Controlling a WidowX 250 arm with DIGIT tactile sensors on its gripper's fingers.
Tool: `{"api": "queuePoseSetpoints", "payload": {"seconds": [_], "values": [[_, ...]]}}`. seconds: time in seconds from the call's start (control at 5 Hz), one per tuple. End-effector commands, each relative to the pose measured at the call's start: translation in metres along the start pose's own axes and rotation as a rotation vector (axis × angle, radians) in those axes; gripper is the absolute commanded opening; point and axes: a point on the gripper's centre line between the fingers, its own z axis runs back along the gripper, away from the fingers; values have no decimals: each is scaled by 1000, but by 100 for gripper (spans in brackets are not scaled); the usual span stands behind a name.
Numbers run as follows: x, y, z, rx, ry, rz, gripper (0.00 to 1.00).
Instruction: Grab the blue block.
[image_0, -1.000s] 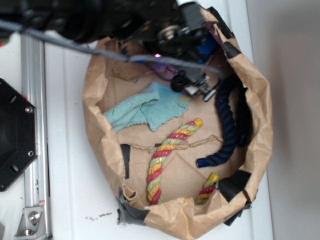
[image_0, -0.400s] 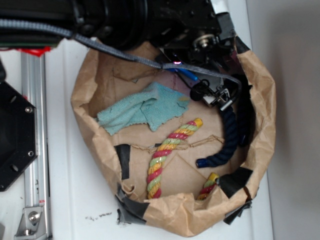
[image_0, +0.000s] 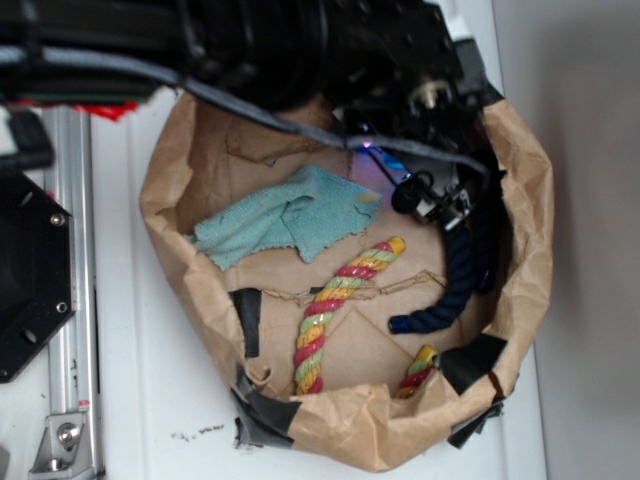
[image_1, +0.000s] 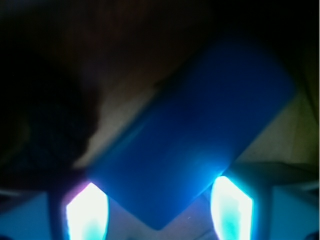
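Blue block framed between glowing pincer fingertips.
The fingers are set apart around its lower corner; no writing can be read.

Blue block: bright blue, flat, rectangular, smooth faces, rounded corners. Wrist view: fills centre of frame, lying diagonally, long axis running lower left to upper right. Exterior view: only a blue sliver visible, upper centre-right of frame; pose there cannot be told.
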Motion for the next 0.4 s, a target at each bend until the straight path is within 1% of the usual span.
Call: {"api": "queuePoseSetpoints", "payload": {"seconds": [0.0,0.2], "values": [[3,8,-8,-8,-3,-2,0],[-3,4,43,-78,-33,-118,0]]}}
